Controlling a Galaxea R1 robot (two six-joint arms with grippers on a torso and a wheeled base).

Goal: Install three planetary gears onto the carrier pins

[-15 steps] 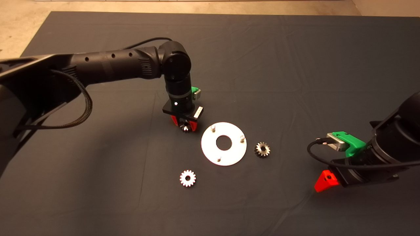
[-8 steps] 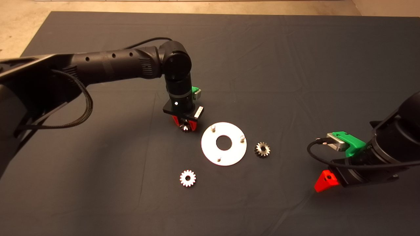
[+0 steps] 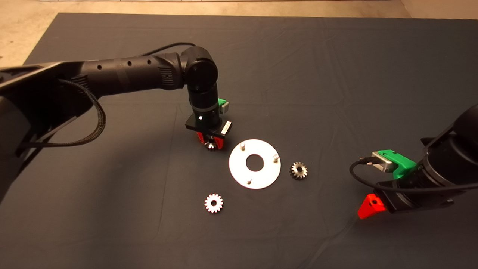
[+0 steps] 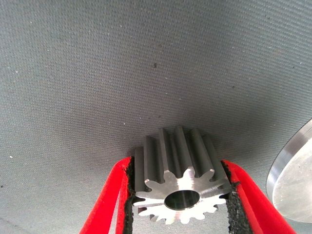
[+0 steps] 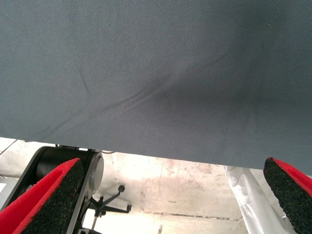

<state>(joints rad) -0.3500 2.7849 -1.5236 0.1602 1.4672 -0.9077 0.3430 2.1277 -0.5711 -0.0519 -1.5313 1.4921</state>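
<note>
My left gripper (image 3: pixel 211 145) hangs just left of the round silver-white disc (image 3: pixel 239 168) and is shut on one planetary gear (image 4: pixel 180 183), its black pads pressed against the teeth on both sides. In the left wrist view the disc's rim (image 4: pixel 292 180) shows close beside the gear. Three carrier pins stand bare on the disc: one at the far left (image 3: pixel 242 144), one at the right (image 3: pixel 275 157), one at the near side (image 3: pixel 249 182). A second gear (image 3: pixel 213 203) lies flat on the mat near the front. A third gear (image 3: pixel 298 170) lies right of the disc. My right gripper (image 5: pixel 168 195) waits open at the lower right.
The dark mat (image 3: pixel 336 74) covers the table, with pale floor (image 3: pixel 22 33) beyond its far left corner. The right wrist view shows the mat's edge and the floor with a dark stand (image 5: pixel 73 170) beyond it.
The left gripper has closed on its gear. Nothing else has moved.
</note>
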